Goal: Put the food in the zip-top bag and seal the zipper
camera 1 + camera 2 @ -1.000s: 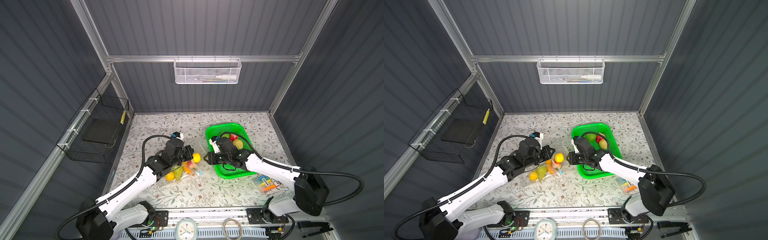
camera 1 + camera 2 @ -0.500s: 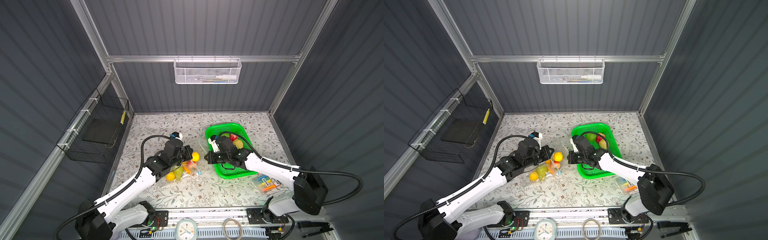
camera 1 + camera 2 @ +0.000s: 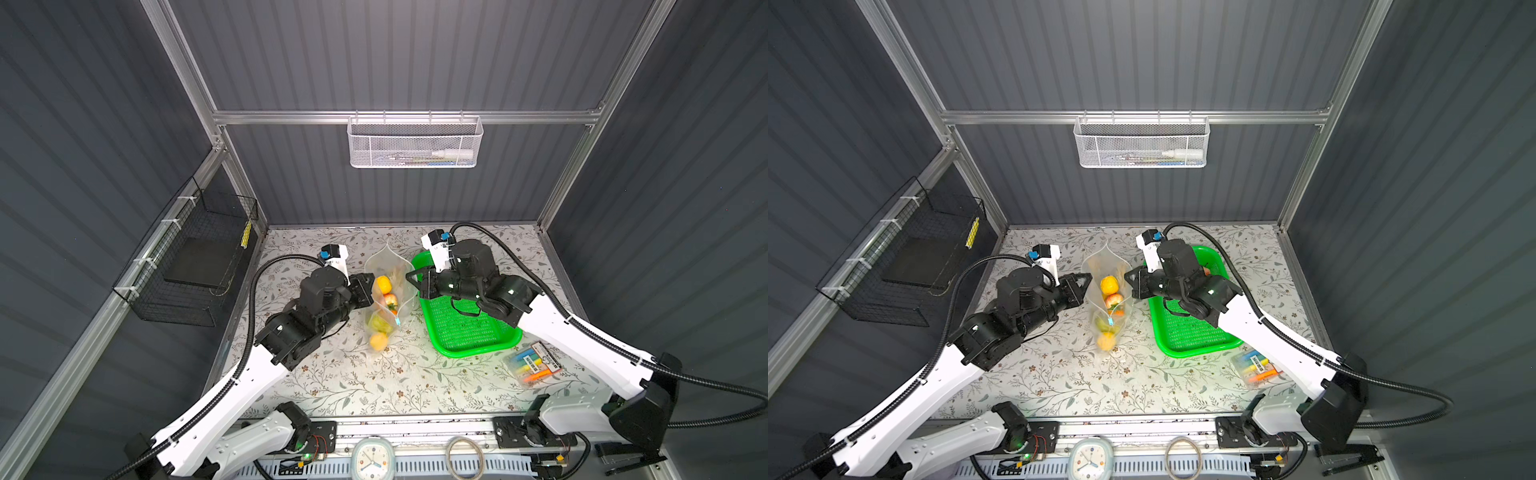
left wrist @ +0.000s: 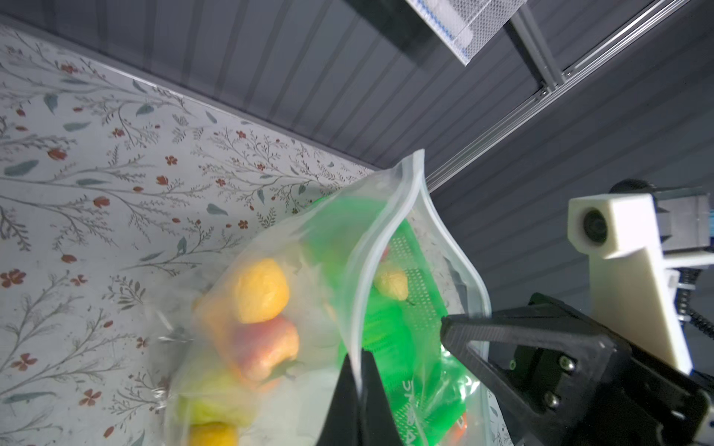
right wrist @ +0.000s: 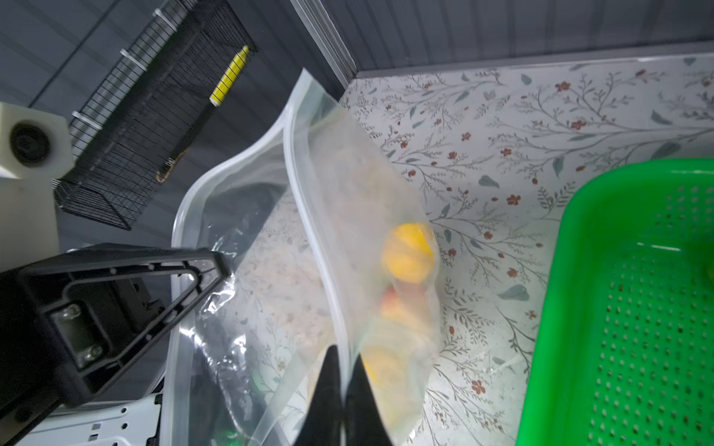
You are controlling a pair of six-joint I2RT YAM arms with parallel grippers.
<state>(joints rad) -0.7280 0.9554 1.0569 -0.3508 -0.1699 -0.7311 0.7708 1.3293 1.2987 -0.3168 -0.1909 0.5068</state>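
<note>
the left gripper (image 3: 367, 289) and right gripper (image 3: 410, 277) are each pinching a lip of the bag (image 3: 388, 266), which is hanging between them beside the basket (image 3: 469, 332). food (image 3: 382, 284) is sagging the soft, slippery film; the stiffer zipper (image 5: 296, 162) seems the safest hold.

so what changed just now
The right gripper shut on the bag's rim and rose. The bag, slumped before, is now held up open between both grippers. The left gripper kept its grip; basket and marker packet stayed.
</note>
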